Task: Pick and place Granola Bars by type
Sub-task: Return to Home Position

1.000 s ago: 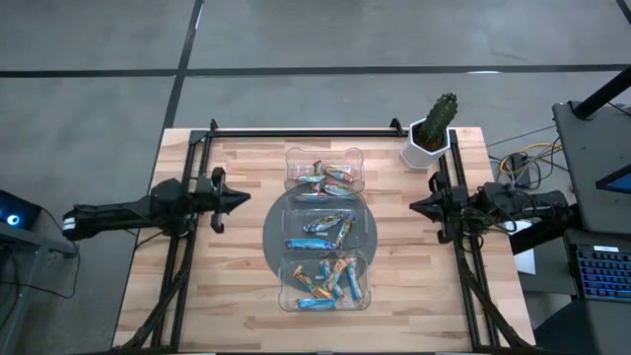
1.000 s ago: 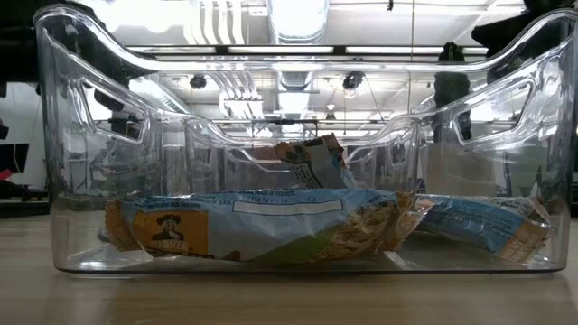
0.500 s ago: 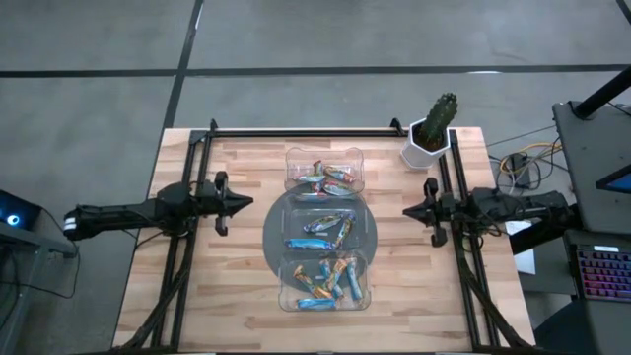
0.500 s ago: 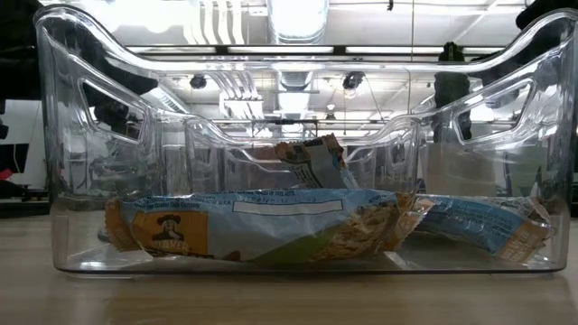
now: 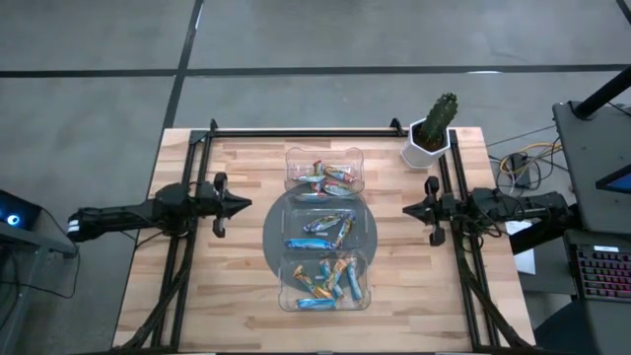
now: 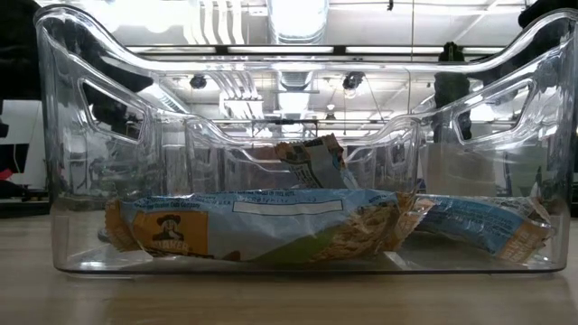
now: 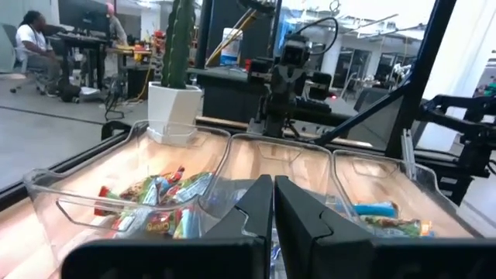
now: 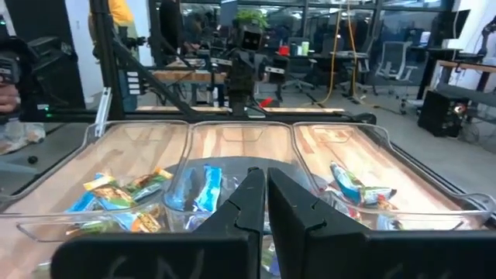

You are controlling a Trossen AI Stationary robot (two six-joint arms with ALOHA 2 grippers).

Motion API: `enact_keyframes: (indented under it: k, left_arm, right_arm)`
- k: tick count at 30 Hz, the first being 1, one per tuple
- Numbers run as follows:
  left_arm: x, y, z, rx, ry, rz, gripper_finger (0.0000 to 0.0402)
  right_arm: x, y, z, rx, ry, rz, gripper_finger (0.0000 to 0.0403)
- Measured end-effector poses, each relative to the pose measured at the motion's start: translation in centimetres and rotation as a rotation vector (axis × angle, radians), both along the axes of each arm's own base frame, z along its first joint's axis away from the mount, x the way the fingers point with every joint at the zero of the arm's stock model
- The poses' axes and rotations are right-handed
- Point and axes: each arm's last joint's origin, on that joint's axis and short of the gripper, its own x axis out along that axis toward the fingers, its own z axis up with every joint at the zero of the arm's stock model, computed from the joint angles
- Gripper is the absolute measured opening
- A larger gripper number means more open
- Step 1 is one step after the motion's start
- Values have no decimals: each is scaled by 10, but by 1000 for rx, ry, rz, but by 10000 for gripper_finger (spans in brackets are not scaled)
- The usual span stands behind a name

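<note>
The left gripper (image 5: 235,204), fingers pressed together on nothing, has barely shifted over the last second. Well ahead of both sets of fingertips, the Granola Bars (image 5: 325,279) lie in the clear tray (image 5: 287,163). The right gripper (image 5: 407,210), also closed and empty, has edged slightly inward. Sorting looks finished.

The worktop (image 5: 197,286) is pale wood in plank stripes, with a grey disc (image 5: 271,232) at frame centre. In the clear tray (image 5: 284,296), the Granola Bars (image 5: 325,279) are dark multicoloured in the upper compartment, light blue in the middle and orange and blue in the lower. At upper right, a green cactus (image 5: 441,110) in a white pot (image 5: 426,148).
</note>
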Motion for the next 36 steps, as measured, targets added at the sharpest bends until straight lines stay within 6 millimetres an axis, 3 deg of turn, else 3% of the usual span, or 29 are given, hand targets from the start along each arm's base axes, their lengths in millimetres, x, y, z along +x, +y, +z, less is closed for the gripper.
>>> enact_keyframes:
  k: [16, 23, 36]
  left_arm:
    - [-8, -2, 3, 15, -49, -18, 0]
    - [-8, -3, 2, 27, -45, -59, 0]
    - [-8, -3, 2, 10, -41, -61, 0]
  right_arm:
    - [6, 0, -12, -34, -75, -24, 8]
    - [6, 3, -13, 33, -71, 71, 8]
    - [6, 3, -14, 99, -61, 69, 9]
